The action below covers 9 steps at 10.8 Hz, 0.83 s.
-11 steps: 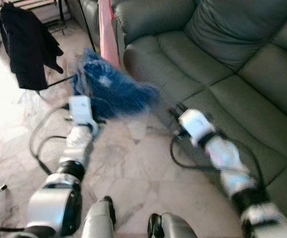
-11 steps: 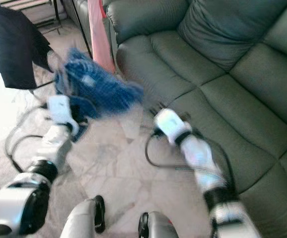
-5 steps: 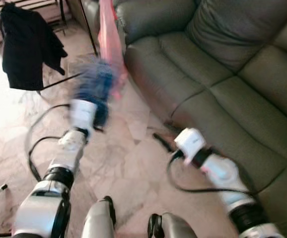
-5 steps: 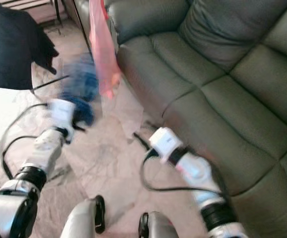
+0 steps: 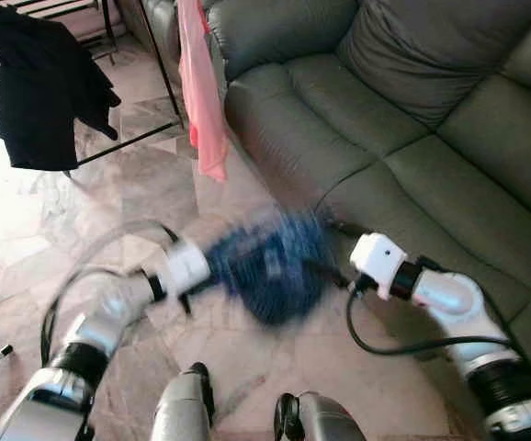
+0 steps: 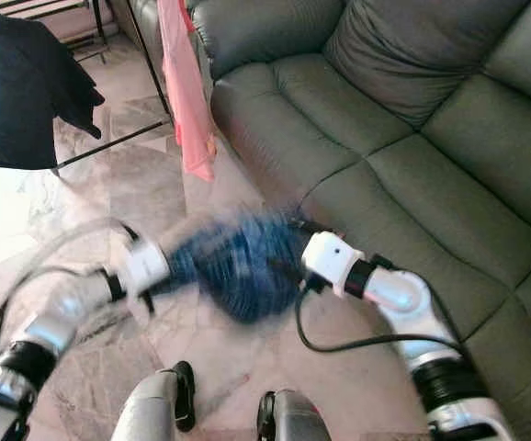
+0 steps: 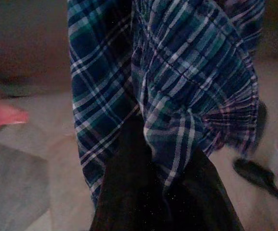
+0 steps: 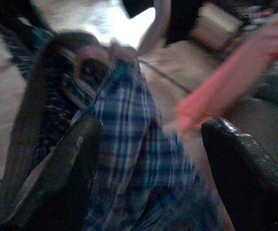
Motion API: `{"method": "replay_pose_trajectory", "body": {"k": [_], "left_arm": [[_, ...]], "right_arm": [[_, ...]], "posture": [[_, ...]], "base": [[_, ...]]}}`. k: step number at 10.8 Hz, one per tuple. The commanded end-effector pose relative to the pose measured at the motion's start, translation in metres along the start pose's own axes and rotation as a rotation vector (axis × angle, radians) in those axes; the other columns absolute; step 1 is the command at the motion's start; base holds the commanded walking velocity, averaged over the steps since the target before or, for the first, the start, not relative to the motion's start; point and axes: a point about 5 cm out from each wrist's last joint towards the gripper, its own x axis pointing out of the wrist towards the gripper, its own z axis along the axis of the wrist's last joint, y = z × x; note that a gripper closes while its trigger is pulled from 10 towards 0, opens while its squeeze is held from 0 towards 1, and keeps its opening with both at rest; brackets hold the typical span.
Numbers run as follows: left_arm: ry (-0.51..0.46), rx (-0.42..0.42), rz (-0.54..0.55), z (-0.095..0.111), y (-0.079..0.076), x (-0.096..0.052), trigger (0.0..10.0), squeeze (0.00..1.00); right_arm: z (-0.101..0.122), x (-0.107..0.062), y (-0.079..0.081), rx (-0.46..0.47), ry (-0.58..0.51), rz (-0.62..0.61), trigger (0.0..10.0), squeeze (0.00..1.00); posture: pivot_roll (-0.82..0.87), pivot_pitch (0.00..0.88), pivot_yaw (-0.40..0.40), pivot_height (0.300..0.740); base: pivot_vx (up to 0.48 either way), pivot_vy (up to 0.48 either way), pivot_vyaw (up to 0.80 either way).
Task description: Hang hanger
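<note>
Swung down from ten o'clock, the blue plaid shirt (image 5: pixel 270 266) now hangs low at centre, clamped by the left gripper (image 7: pixel 153 192); the right gripper (image 8: pixel 148 159) gapes wide beside it. Hanging on the rack (image 5: pixel 160 55) remains undone.

A dark green sofa (image 5: pixel 412 110) fills two o'clock; a pink cloth (image 5: pixel 199 92) hangs at twelve, a black garment (image 5: pixel 40 87) at ten.
</note>
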Motion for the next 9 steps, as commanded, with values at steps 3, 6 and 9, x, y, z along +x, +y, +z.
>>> {"method": "replay_pose_trajectory", "body": {"k": [3, 6, 9], "left_arm": [[-0.173, 0.103, -0.14, 0.032, -0.013, 0.007, 0.0, 0.0], [-0.184, 0.2, -0.335, 0.036, -0.036, 0.008, 0.0, 0.0], [-0.2, 0.195, -0.356, 0.042, -0.039, 0.01, 0.0, 0.0]], "right_arm": [[-0.013, -0.017, -0.006, 0.032, 0.129, 0.223, 10.0, 1.0], [-0.024, -0.027, -0.019, 0.01, 0.261, 0.321, 10.0, 1.0], [-0.036, -0.031, -0.011, 0.126, 0.307, 0.458, 0.0, 0.0]], "posture": [[-0.07, 0.198, -0.031, 0.74], [-0.06, 0.193, -0.028, 0.74], [-0.06, 0.188, -0.029, 0.74]], "base": [[0.0, 0.0, 0.0], [0.0, 0.0, 0.0], [0.0, 0.0, 0.0]]}}
